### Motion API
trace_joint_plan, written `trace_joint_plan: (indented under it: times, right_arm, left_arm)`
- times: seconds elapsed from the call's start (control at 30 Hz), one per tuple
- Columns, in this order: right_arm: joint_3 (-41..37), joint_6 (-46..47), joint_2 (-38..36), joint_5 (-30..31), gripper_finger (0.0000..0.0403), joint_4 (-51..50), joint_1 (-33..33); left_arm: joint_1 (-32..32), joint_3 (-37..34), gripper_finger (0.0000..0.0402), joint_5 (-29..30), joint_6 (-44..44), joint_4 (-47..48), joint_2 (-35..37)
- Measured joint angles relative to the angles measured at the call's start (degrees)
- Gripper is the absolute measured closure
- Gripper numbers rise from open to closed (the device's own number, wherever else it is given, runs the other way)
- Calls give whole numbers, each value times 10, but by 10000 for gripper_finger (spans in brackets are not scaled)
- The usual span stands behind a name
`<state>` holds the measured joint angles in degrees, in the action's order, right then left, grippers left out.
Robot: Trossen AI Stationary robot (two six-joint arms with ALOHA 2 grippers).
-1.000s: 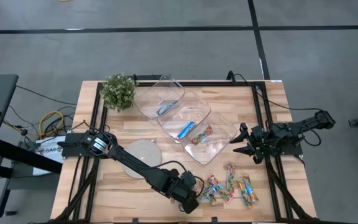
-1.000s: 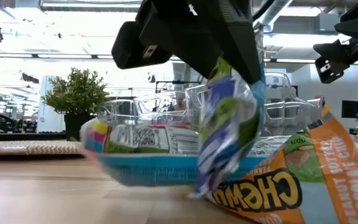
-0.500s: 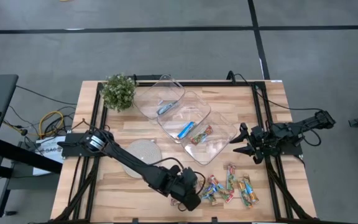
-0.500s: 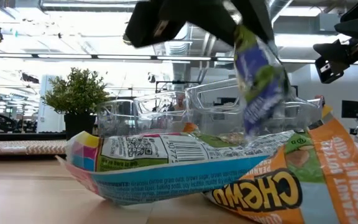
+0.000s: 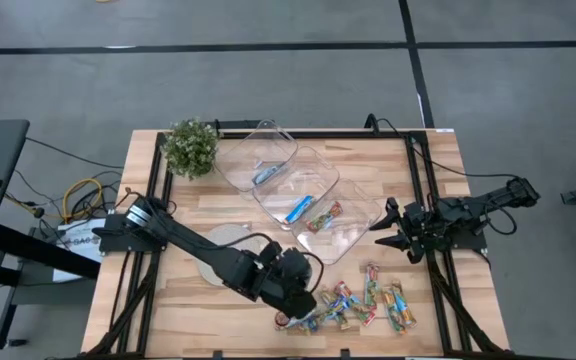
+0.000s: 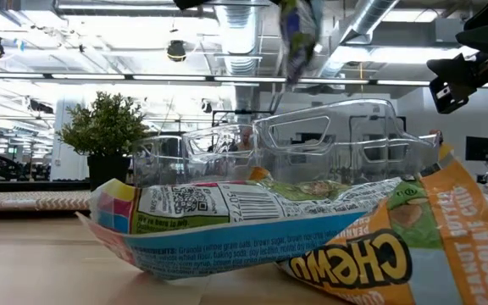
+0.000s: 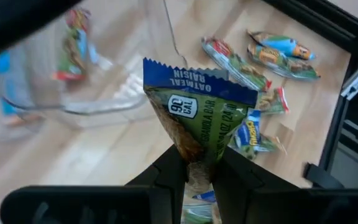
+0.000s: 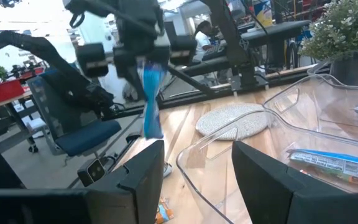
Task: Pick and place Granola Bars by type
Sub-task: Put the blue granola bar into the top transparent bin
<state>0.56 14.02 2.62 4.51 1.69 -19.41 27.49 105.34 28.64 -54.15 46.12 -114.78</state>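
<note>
My left gripper (image 5: 293,300) is raised over the table's near side, shut on a green-and-blue granola bar (image 7: 197,118). That bar also shows at the top of the low view (image 6: 299,34) and in the right wrist view (image 8: 151,102). Several more wrapped granola bars (image 5: 363,305) lie flat on the wood just right of the gripper. Three clear trays stand in a slanting row; the far tray (image 5: 258,155) and the middle tray (image 5: 298,190) each hold a blue bar, and a multicoloured bar (image 5: 325,215) lies beside the middle one. My right gripper (image 5: 393,232) waits open at the table's right edge. My left gripper pinches one end of the bar's wrapper (image 7: 197,163) between its two fingers. The fingers slant down from above. The bar is lifted clear of the table and hangs below the fingers, its crimped free end (image 7: 197,74) pointing away from them.
A round grey disc (image 5: 226,250) lies under the left arm, and a small potted plant (image 5: 190,147) stands at the far left corner. Black frame rails (image 5: 423,190) run along the table's sides. Bare wood lies between the trays and the loose bars.
My left gripper has risen from the pile and drawn a little toward the far edge, tipping as it went and staying shut. The green-and-blue bar came up with it, from just above the table to well clear of the other bars, which stayed put except the nearest one, which shifted and settled.
</note>
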Motion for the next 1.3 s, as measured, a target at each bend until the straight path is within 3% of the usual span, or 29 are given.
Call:
trace_joint_plan:
  times: [0.47, 0.77, 1.3]
  right_arm:
    - [0, 0, 0, 0, 219, 0, 0]
    - [0, 0, 0, 0, 219, 0, 0]
    - [0, 0, 0, 0, 219, 0, 0]
  left_arm:
    - [-9, 0, 340, 58, 139, 42, 51]
    - [-25, 0, 340, 57, 157, 55, 51]
    - [-178, 0, 340, 82, 209, 117, 64]
